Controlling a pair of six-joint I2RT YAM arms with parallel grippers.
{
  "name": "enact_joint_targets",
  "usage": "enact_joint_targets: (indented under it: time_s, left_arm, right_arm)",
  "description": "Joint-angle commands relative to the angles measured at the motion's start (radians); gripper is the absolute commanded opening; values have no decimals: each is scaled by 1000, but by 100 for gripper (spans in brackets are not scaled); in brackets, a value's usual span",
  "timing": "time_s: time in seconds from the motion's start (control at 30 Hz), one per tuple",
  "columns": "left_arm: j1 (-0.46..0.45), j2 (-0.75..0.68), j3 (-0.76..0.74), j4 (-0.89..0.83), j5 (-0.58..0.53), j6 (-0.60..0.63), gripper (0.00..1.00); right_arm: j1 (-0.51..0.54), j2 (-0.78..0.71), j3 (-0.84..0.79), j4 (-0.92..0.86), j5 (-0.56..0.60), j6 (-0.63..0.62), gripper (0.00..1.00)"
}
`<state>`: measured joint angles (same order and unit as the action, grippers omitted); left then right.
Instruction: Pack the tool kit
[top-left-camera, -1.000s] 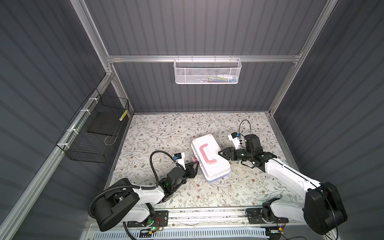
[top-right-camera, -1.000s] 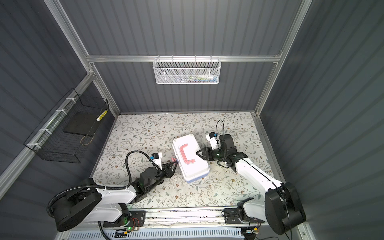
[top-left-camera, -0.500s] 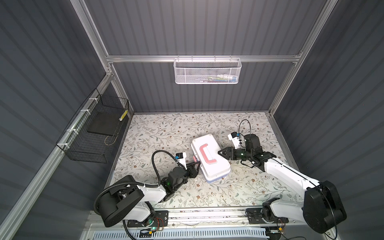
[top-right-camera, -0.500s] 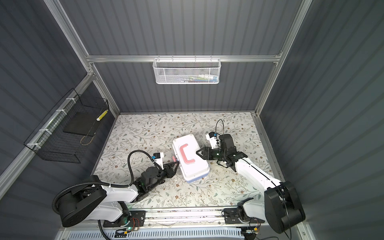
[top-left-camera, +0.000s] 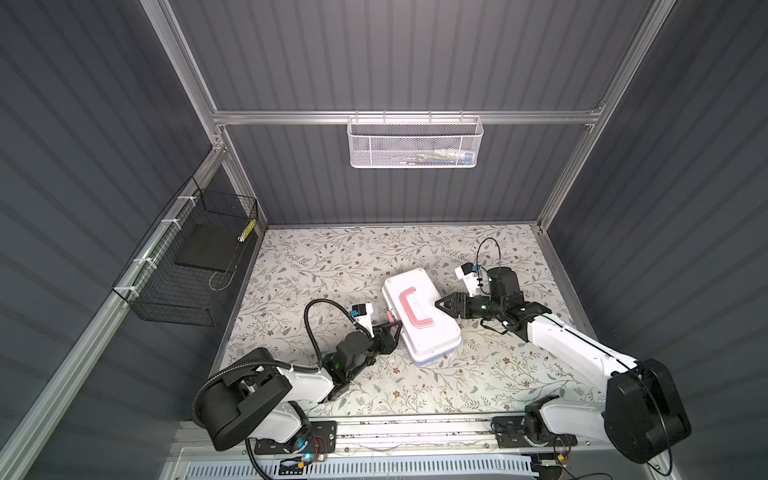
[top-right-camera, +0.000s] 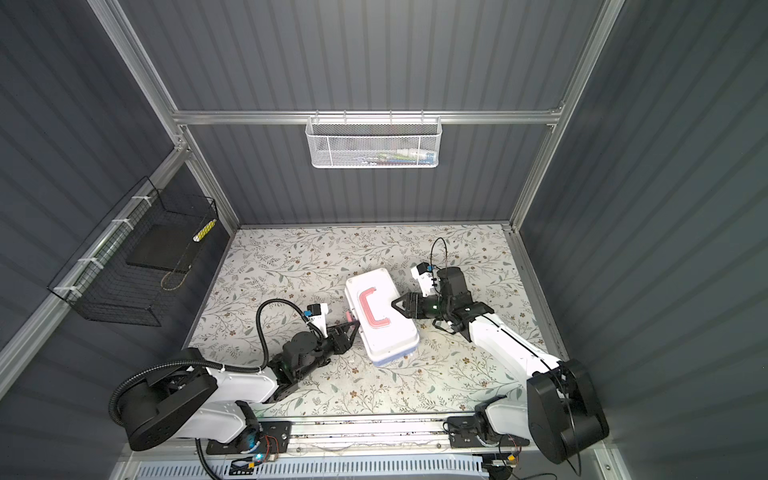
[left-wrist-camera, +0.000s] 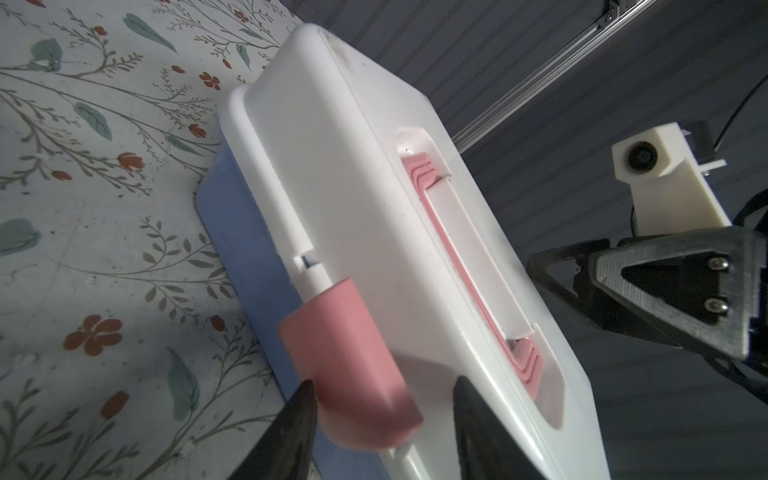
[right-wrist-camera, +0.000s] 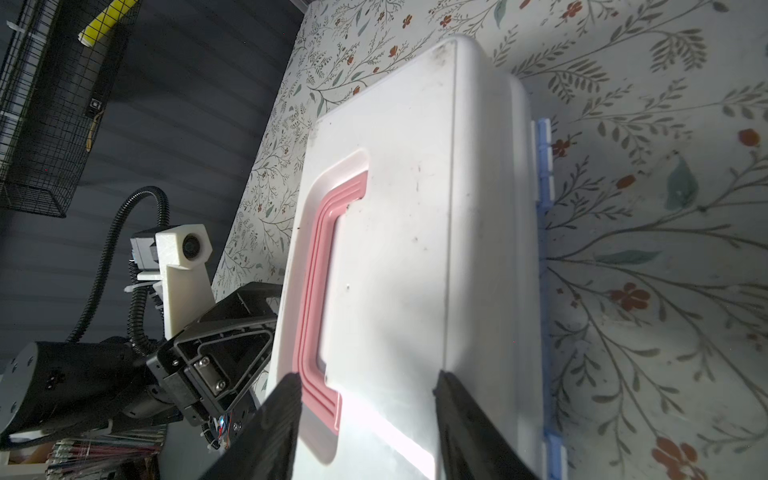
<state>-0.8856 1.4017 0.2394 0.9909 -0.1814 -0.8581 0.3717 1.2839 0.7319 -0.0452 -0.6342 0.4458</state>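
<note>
The tool kit (top-left-camera: 432, 336) (top-right-camera: 392, 338) lies closed mid-table, its white lid carrying a pink handle (top-left-camera: 411, 309) over a light blue body (left-wrist-camera: 232, 232). My left gripper (top-left-camera: 392, 329) (left-wrist-camera: 382, 399) is at its left long side. It is open, with the jaws straddling the pink latch (left-wrist-camera: 345, 365), which tilts out from the box. One finger sits next to the latch and the other is on the lid edge. From the right, my right gripper (top-left-camera: 441, 305) (right-wrist-camera: 365, 386) reaches over the lid. It is open, with its fingers spread above the lid beside the pink handle (right-wrist-camera: 316, 291), holding nothing.
A white mesh basket (top-left-camera: 415, 143) with a few items hangs on the back wall. A black wire basket (top-left-camera: 191, 266) on the left wall holds a dark pad and a yellow item. Floral table (top-left-camera: 332, 257) lies behind and beside the box.
My left arm has crept toward the box and its jaws have widened around the pink latch. The right arm and the box have stayed put.
</note>
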Motion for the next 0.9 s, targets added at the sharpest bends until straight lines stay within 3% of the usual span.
enact_joint_targets:
  time_s: [0.0, 0.4, 0.63, 0.87]
  left_arm:
    - [5, -36, 9, 13, 19, 21, 58]
    - [30, -92, 9, -40, 22, 36, 46]
    - [30, -43, 6, -1, 33, 22, 34]
    - [29, -1, 9, 41, 41, 13, 30]
  right_arm:
    - [13, 59, -43, -173, -15, 16, 55]
    - [12, 78, -40, -163, -21, 20, 54]
    - [12, 81, -37, -163, -23, 22, 53]
    - [13, 77, -38, -171, -20, 20, 53]
